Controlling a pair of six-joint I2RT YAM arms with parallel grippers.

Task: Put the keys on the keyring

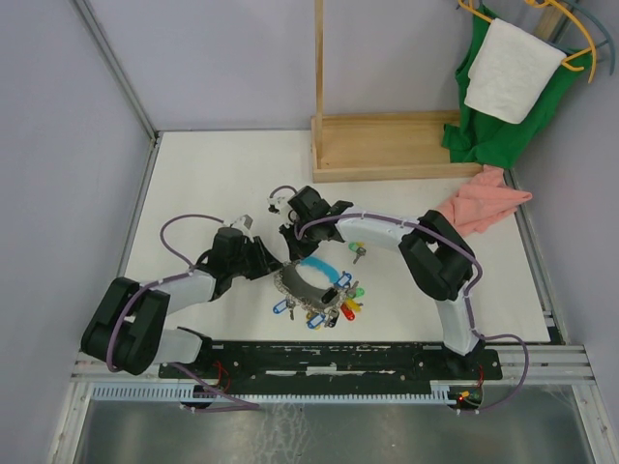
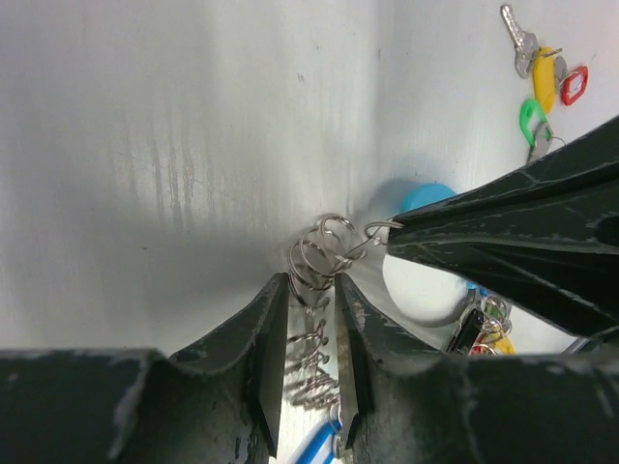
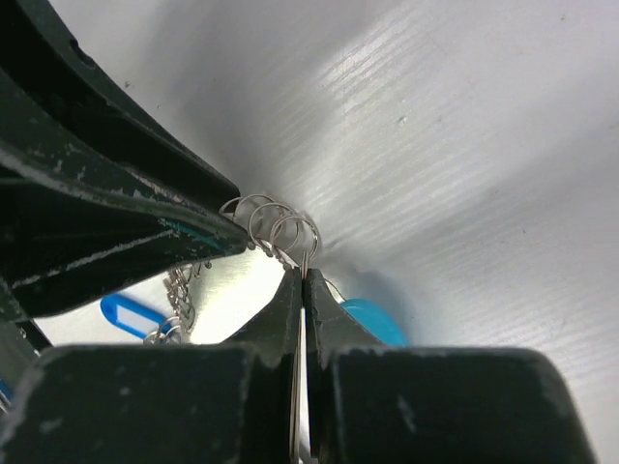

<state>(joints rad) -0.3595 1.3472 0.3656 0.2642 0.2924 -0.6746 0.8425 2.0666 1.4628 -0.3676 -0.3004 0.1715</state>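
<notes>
On the white table (image 1: 222, 174) I saw the keyring (image 1: 308, 275) lying between both arms, near the middle. My left end effector (image 2: 311, 290) was opening around its grey wire coils. The right end effector (image 3: 304, 275) had its jaws pressed together, pinching a thin loop. The keys (image 2: 546, 77), with yellow and red tags, lay attached to the ring.

This is apparently a robotics lab cell: grey panels (image 1: 58, 145) are enclosing a white table (image 1: 213, 174), a black mounting plate (image 1: 329, 356) is carrying two robot arms (image 1: 184, 287) at six o'clock, and a wooden stand (image 1: 387, 145) and hung cloths (image 1: 508, 68) are sitting around one o'clock.
</notes>
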